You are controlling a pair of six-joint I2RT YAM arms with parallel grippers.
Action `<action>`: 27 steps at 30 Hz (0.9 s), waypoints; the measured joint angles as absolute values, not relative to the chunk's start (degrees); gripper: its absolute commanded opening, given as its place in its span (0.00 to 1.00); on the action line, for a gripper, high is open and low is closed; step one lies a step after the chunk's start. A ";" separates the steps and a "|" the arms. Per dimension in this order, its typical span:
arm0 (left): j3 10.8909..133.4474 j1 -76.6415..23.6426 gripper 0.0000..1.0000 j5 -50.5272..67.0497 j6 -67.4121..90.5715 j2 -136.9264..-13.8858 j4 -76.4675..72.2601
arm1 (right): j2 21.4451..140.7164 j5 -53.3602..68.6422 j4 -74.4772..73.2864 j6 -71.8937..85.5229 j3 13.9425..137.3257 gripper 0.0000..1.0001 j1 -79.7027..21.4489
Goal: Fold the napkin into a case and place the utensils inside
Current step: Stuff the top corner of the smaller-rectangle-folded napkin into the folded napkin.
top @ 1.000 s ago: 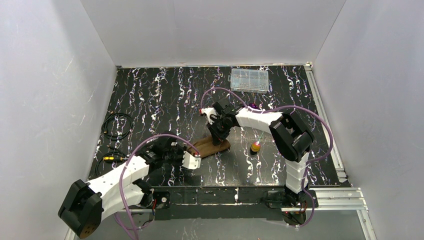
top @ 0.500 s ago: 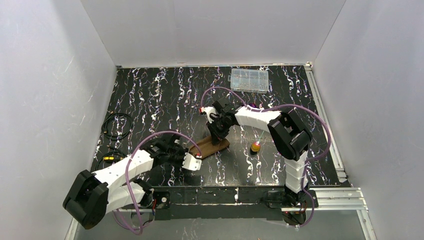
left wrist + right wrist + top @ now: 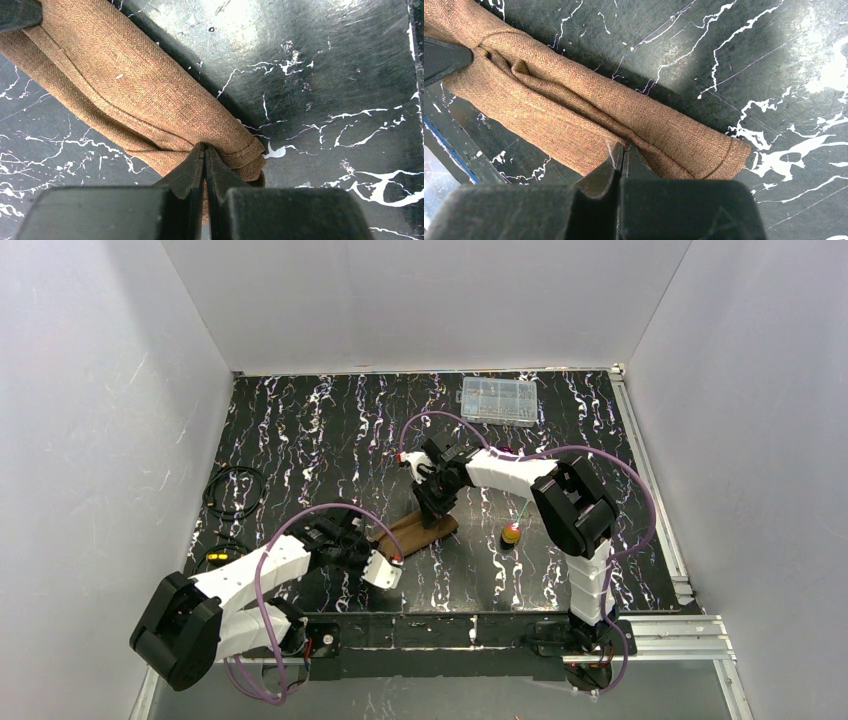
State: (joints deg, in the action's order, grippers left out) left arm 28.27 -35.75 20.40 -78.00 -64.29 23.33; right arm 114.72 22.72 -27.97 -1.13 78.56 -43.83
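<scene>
**Two arms pinch the ends of a folded brown napkin**

The napkin (image 3: 420,530) lies mid-surface as a narrow, layered strip, slanting from near left to far right on the black marbled surface (image 3: 320,430). The left gripper (image 3: 204,150) is closed, and its tips seem to nip the cloth at the near-left end. The right gripper (image 3: 620,150) is closed too, apparently nipping the long edge close to the far-right end.

The gold-headed utensil (image 3: 511,534) rests just right of the napkin. The purple-headed utensil (image 3: 508,451) peeks from behind the right arm, farther back. Neither is inside. A clear box (image 3: 497,400) sits at the far edge.

Both pinches look shallow, so the cloth may slip free. If only the top layer is caught, lifting could unroll the folds. A sweep of the right arm might knock the gold-headed utensil away.
</scene>
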 measured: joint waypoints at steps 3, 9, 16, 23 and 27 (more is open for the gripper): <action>28.40 -35.75 0.00 20.38 -78.43 -64.69 23.40 | 114.72 22.41 -28.62 -0.97 79.02 0.19 -43.83; 28.45 -35.75 0.00 20.32 -78.59 -64.69 23.20 | 114.69 21.65 -31.27 -1.80 82.91 0.51 -43.53; 31.16 -35.75 0.20 18.72 -73.87 -65.52 26.15 | 114.45 23.40 -31.11 -2.26 82.17 0.47 -43.03; 38.04 -35.75 0.58 17.17 -66.39 -64.45 31.79 | 114.37 24.03 -30.30 -1.93 79.72 0.40 -43.03; 41.80 -35.75 0.78 17.32 -63.35 -62.43 34.65 | 114.37 23.97 -29.85 -1.91 79.59 0.37 -43.03</action>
State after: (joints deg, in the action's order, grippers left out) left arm 41.80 -35.75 17.32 -63.35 -62.43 34.65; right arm 114.37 23.97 -29.85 -1.91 79.59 -43.03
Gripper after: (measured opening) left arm 0.626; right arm 0.390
